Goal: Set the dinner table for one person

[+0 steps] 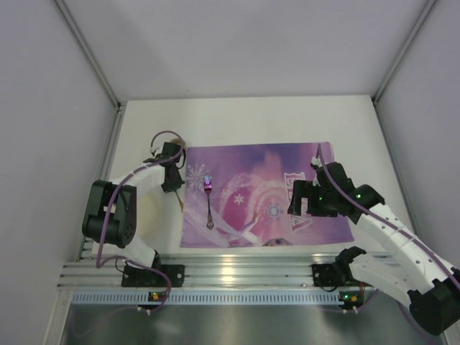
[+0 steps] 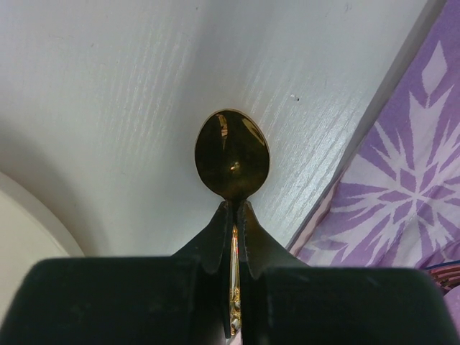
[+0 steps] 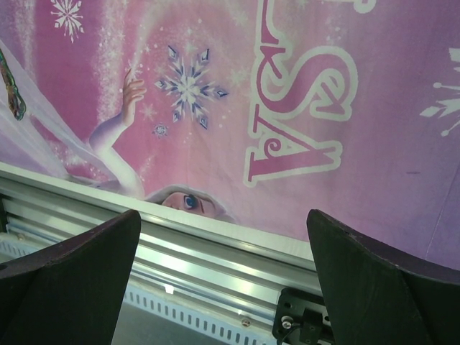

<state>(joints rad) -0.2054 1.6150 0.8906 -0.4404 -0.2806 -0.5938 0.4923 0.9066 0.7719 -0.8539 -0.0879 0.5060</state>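
left fingers (image 2: 214,241) tight on gold spoon (image 2: 232,154)

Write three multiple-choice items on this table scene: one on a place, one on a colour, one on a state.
1. Where does the fork lie?
A. on the purple placemat
B. on the bare table
C. in a gripper

2. What colour is the spoon?
A. silver
B. gold
C. black

3. How is the right gripper?
A. shut on a fork
B. shut, empty
C. open, empty

Answers:
1 A: in the top view it rests on the mat's left part.
2 B: its bowl shines gold, with the left gripper shut on its neck.
3 C: its fingers stand wide apart with nothing between them.
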